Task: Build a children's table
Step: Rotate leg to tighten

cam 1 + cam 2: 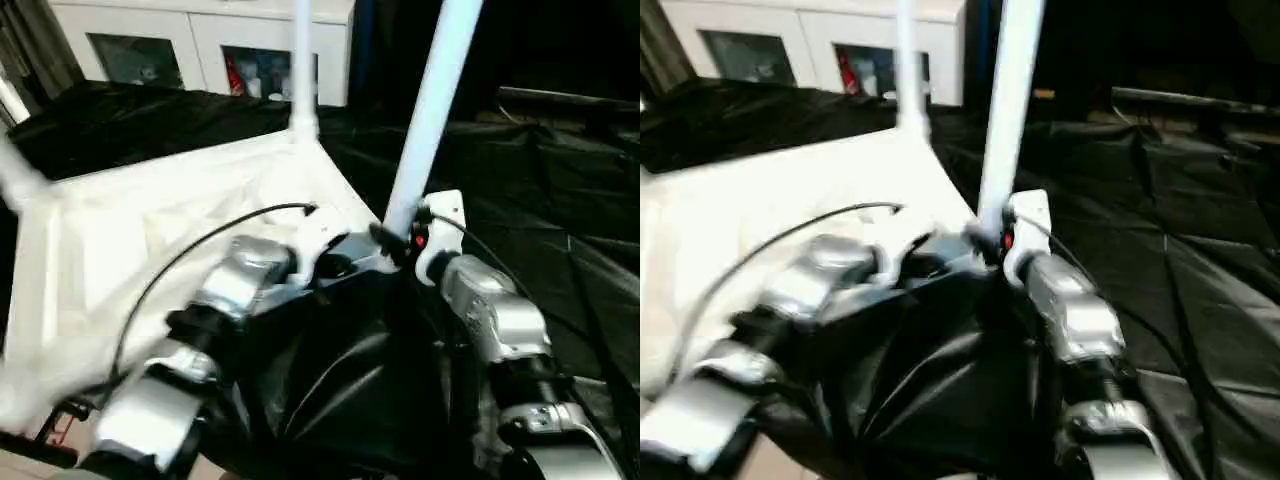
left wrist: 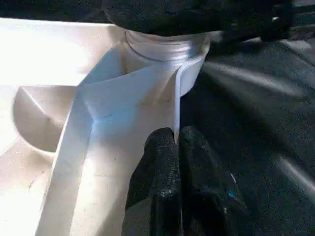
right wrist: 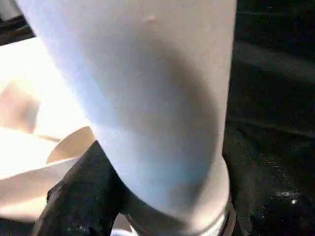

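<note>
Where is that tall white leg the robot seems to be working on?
In the left eye view the near leg stands in the near corner socket of the upside-down table top, just ahead of the right gripper, with a second leg upright at the far corner behind it.

A crinkled black sheet (image 1: 560, 200) is lying under and all around the right claw (image 1: 397, 240), spreading away to its right and bunching into shiny folds on its near side. Well beyond the claw, a white cabinet (image 1: 200, 15) with glass doors is standing at the sheet's far edge, with something red (image 1: 233, 75) showing behind one pane. A dark bar (image 1: 560, 100) is lying far off to the claw's right.
</note>
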### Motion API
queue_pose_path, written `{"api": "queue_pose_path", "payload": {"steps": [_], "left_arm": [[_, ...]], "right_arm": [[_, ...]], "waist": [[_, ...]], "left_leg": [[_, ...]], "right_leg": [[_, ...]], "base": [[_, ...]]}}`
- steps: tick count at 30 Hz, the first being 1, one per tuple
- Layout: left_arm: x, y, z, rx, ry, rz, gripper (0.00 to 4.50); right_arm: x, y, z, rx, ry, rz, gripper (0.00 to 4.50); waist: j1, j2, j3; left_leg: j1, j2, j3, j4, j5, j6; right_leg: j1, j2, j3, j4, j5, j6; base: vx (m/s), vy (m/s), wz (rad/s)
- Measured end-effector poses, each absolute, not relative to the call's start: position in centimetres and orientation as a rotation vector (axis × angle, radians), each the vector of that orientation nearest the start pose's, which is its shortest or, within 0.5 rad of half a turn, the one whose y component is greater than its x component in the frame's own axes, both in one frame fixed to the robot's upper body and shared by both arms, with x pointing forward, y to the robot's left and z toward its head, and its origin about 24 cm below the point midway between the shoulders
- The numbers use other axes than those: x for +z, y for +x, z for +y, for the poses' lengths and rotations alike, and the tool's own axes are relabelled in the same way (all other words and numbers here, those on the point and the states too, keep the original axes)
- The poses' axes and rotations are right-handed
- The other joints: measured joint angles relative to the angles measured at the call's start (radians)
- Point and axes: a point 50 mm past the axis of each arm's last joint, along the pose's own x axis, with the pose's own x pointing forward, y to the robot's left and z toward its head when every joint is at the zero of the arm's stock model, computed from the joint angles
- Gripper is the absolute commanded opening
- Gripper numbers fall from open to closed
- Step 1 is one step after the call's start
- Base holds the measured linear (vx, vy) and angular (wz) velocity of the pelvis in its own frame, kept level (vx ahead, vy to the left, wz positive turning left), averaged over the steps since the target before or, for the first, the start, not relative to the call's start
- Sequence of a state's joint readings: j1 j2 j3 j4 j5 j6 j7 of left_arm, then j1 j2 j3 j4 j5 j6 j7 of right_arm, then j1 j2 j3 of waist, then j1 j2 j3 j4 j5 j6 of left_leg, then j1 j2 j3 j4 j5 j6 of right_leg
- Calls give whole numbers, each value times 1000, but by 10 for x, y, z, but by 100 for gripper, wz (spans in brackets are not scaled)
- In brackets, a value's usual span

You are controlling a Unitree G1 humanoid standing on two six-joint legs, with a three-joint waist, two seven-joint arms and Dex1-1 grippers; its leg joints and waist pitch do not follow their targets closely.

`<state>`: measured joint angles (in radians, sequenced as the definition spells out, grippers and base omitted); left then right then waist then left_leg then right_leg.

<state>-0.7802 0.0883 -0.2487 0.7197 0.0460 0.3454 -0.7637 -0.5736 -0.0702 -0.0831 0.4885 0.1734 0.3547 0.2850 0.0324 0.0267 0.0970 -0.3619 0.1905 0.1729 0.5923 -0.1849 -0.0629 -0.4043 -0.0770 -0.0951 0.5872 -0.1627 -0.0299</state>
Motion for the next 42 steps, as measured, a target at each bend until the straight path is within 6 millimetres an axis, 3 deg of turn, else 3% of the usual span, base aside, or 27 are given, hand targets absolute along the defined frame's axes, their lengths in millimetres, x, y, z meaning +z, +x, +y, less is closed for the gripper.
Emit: {"api": "queue_pose_path", "payload": {"steps": [2,3,9,13,23,26,28,37,42], "left_arm": [[68,350,55,-999,274,436,0],[68,350,55,-998,272,436,0],[69,351,58,-1012,272,432,0],[70,348,70,-1071,299,426,0],[71,333,98,-1301,343,430,0],[70,327,100,-1378,345,440,0],[73,323,105,-1422,368,445,0],[73,319,109,-1472,372,463,0],[71,321,108,-1432,362,465,0]], "right_arm": [[66,352,-124,352,140,262,261],[66,352,-123,352,139,260,317],[68,351,-122,401,159,242,380],[69,344,-128,569,57,249,380],[78,314,-156,982,-193,319,380],[80,308,-151,1081,-214,328,380],[83,305,-153,1136,-228,336,354],[81,298,-151,1193,-211,361,283],[76,299,-147,1137,-162,356,274]], "waist": [[0,0,0],[1,0,0],[0,0,0],[-1,0,0],[20,1,1],[32,1,1],[34,2,2],[45,2,2],[48,1,1]], "left_leg": [[-2,0,0,-1,0,0],[-2,0,0,-2,0,0],[-4,0,0,-5,0,0],[-4,1,0,-7,0,1],[-5,1,0,-7,2,6],[-6,2,0,-7,3,6],[-6,2,2,-6,3,6],[-7,2,2,-6,3,6],[-6,2,2,-5,3,6]], "right_leg": [[0,0,0,0,1,-1],[0,0,0,0,2,-3],[-1,0,-1,0,4,-6],[-2,0,-2,0,3,-6],[-5,1,-3,-2,3,-6],[-5,1,-2,-2,3,-6],[-5,0,0,-1,3,-6],[-5,0,0,-2,3,-6],[-4,0,0,-1,3,-6]], "base": [[0,0,0],[0,0,0],[0,0,0],[0,0,0],[0,0,0],[0,0,0],[0,0,0],[0,0,0],[0,0,0]]}}
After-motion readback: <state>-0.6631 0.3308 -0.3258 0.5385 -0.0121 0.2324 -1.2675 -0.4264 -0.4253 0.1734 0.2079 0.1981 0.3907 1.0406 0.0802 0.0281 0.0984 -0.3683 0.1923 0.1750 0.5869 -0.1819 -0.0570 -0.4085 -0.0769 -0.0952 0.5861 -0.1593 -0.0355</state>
